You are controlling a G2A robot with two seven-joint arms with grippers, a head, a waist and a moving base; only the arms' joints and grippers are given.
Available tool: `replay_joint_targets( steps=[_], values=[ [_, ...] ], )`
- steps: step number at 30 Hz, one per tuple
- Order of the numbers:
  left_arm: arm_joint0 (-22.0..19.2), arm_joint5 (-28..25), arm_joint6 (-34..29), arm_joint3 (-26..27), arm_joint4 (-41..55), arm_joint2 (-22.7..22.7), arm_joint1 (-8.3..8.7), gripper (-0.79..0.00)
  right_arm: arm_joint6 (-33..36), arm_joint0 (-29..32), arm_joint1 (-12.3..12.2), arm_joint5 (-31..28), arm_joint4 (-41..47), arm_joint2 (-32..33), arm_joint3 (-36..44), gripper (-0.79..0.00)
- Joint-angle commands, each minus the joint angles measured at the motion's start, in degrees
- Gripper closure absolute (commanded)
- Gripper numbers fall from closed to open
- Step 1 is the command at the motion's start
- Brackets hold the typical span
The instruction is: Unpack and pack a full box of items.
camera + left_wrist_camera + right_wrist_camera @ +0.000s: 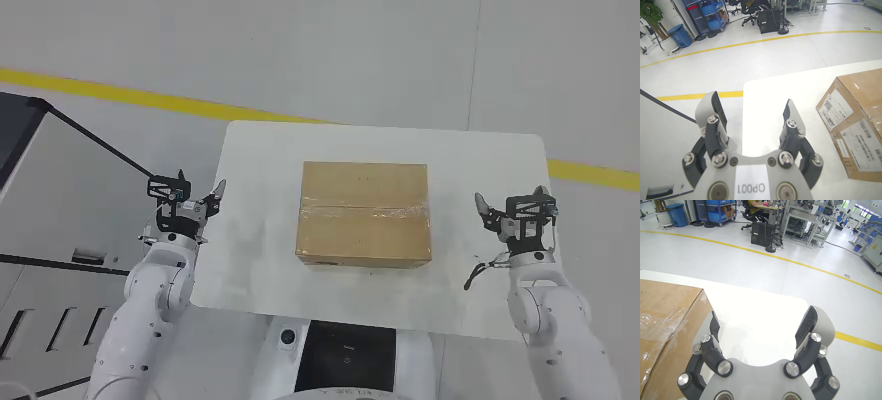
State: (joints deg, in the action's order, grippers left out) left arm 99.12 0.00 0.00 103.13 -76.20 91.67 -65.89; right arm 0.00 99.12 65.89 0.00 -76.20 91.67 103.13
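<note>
Ribbed pads [719, 111] spread wide, our left gripper [752, 106] hangs released and holds nothing. It straddles the left edge of the white table [260, 160]: one finger is over the tabletop, the other past the rim. From above we see the left arm rising from the near left corner, forearm angled slightly inward, wrist level, fingers pointing toward the table's far side.

Our right gripper [762, 313] mirrors it on the opposite side, jaws likewise parted and empty. It sits over the table's right margin, just inside the rim. The right arm comes up from the near right corner with its forearm almost straight ahead and its fingertips aimed at the far edge.

Between the two stands the cardboard box [365, 212], squarely in the middle of the table. Its top flaps are shut, and a strip of clear tape [662, 321] runs along the centre seam. White printed labels [836, 109] cover the side facing our left gripper.

Neither gripper touches the box. Both stand apart from it, level with its midline, and the right one is somewhat nearer than the left. Beyond the table, a yellow line [120, 95] crosses the pale floor.
</note>
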Motion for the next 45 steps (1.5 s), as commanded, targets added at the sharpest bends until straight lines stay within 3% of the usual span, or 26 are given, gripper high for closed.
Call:
replay_joint_targets(
  steps=[1, 9, 10, 13, 17, 20, 22, 27, 29, 39, 43, 44, 45],
  values=[
    [0.00, 0.00, 0.00, 0.00, 0.00, 0.00, 0.00, -0.647, 0.00, 0.00, 0.00, 0.00, 0.00, 0.00, 0.00, -0.784],
    [0.00, 0.00, 0.00, 0.00, 0.00, 0.00, 0.00, -0.647, 0.00, 0.00, 0.00, 0.00, 0.00, 0.00, 0.00, -0.784],
    [0.00, 0.00, 0.00, 0.00, 0.00, 0.00, 0.00, -0.785, 0.13, 0.00, 0.02, -0.19, 0.40, -0.07, 0.04, -0.785],
    [0.00, 0.00, 0.00, 0.00, 0.00, 0.00, 0.00, -0.785, 3.86, 0.30, 0.33, -2.00, 8.77, 0.27, 2.18, -0.785],
    [0.00, 0.00, 0.00, 0.00, 0.00, 0.00, 0.00, -0.785, 10.48, 2.98, 0.79, -3.95, 27.51, 2.68, 6.30, -0.785],
    [0.00, 0.00, 0.00, 0.00, 0.00, 0.00, 0.00, -0.785, 18.19, 4.16, 1.10, -4.39, 48.26, 5.82, 7.59, -0.785],
    [0.00, 0.00, 0.00, 0.00, 0.00, 0.00, 0.00, -0.785, 25.85, 3.95, 1.27, -3.20, 64.23, 7.17, 6.14, -0.785],
    [0.00, 0.00, 0.00, 0.00, 0.00, 0.00, 0.00, -0.785, 37.04, 0.60, 1.62, 2.97, 89.48, 7.74, -0.79, -0.785],
    [0.00, 0.00, 0.00, 0.00, 0.00, 0.00, 0.00, -0.785, 38.88, -0.66, 1.32, 0.93, 85.29, 6.74, -1.92, -0.785],
    [0.00, 0.00, 0.00, 0.00, 0.00, 0.00, 0.00, -0.785, 38.75, -0.66, 1.33, 0.95, 85.41, 6.70, -1.99, -0.785],
    [0.00, 0.00, 0.00, 0.00, 0.00, 0.00, 0.00, -0.785, 40.91, -2.77, 1.29, -0.59, 84.91, 3.93, -1.96, -0.785],
    [0.00, 0.00, 0.00, 0.00, 0.00, 0.00, 0.00, -0.785, 41.03, -3.09, 1.30, -0.36, 84.87, 3.49, -1.90, -0.773],
    [0.00, 0.00, 0.00, 0.00, 0.00, 0.00, 0.00, -0.785, 40.54, -3.74, 1.32, -0.13, 84.31, 2.67, -2.01, -0.643]
  ],
)
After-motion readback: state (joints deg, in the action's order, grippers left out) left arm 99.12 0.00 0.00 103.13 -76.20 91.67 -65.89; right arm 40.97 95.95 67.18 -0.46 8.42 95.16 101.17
